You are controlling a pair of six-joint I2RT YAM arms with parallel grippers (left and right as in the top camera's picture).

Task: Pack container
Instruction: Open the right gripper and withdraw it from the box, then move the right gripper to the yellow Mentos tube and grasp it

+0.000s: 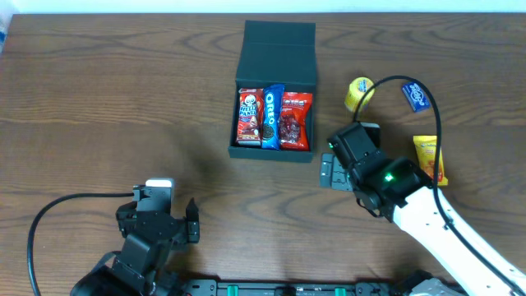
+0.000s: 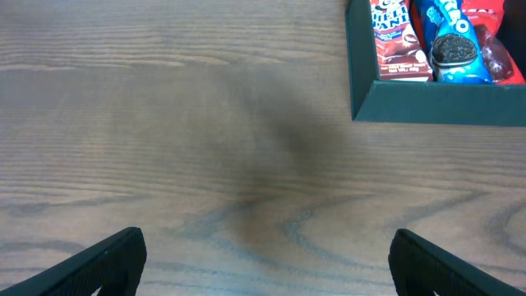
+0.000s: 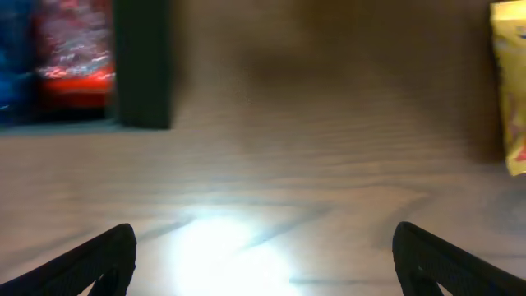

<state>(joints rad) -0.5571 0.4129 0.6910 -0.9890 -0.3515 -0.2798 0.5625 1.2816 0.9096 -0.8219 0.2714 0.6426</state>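
Box (image 1: 272,153) sits upper-centre on the counter (image 1: 123,99), with its lid (image 1: 279,41) open on the far side. Can't tell if the lid is upright or lying back. Inside are three packets side by side: Hello Panda (image 1: 249,116), Oreo (image 1: 270,116) and a red packet (image 1: 296,119). Loose on the counter right of the box: yellow round item (image 1: 359,93), blue packet (image 1: 417,95), yellow packet (image 1: 429,158).

Left jaws are wide apart with nothing between them, low over bare counter near-left of the box. Right jaws are also spread and empty, just off the box's near-right corner, between it and the yellow packet (right wrist view is smeared, so the yellow strip at its edge is probably that packet).

Handling, my read: the box is cardboard, so light, and matte, so not slippery. Walls look fairly stiff but would dent under a hard pinch. It will likely slide if nudged sideways. The lid hangs on a crease and is the floppy part. To shut it, take the lid's free edge mid-width. To shift the box, pinch a side wall at the rim, not the lid. Don't press on the soft packets inside
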